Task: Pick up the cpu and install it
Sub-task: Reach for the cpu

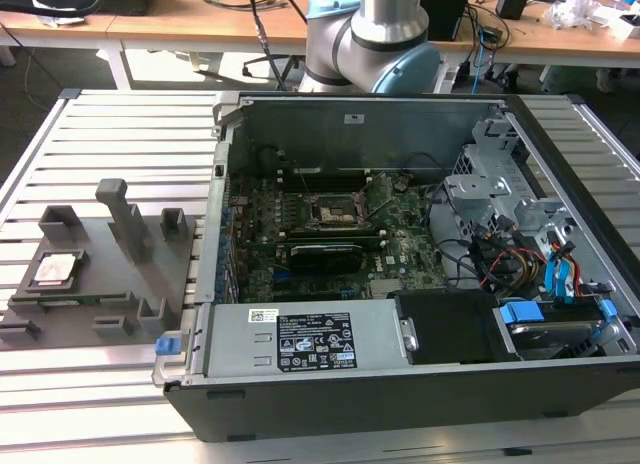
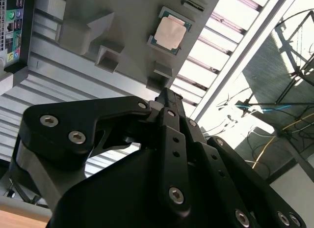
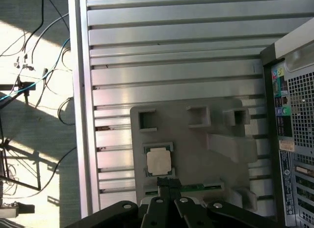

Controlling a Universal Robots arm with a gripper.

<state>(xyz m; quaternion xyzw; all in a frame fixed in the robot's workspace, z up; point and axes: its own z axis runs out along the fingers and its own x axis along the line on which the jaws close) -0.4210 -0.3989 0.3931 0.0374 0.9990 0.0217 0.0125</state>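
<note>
Over on the exterior view's left, the cpu (image 1: pixel 55 271) sits flat in a pocket of the grey tray (image 1: pixel 105 284). The tray lies on the slatted metal table (image 1: pixel 130 119), just beside the open computer case (image 1: pixel 400 384). The black socket (image 1: pixel 330 214) on the board inside the case is well apart from the chip, and the arm (image 1: pixel 375 29) rises behind the case. Second wrist view: the gripper (image 2: pixel 166 94) hangs above the tray (image 2: pixel 132 16) with its black fingers pressed together at the tips and nothing between them, while the cpu (image 2: pixel 170 32) lies in its pocket, apart from them. First wrist view, same deal: the gripper (image 3: pixel 166 183) is closed up and empty, the cpu (image 3: pixel 159 161) rests silver side up in the tray (image 3: pixel 196 154), and the case's port panel (image 3: pixel 294 139) runs along one edge.
</note>
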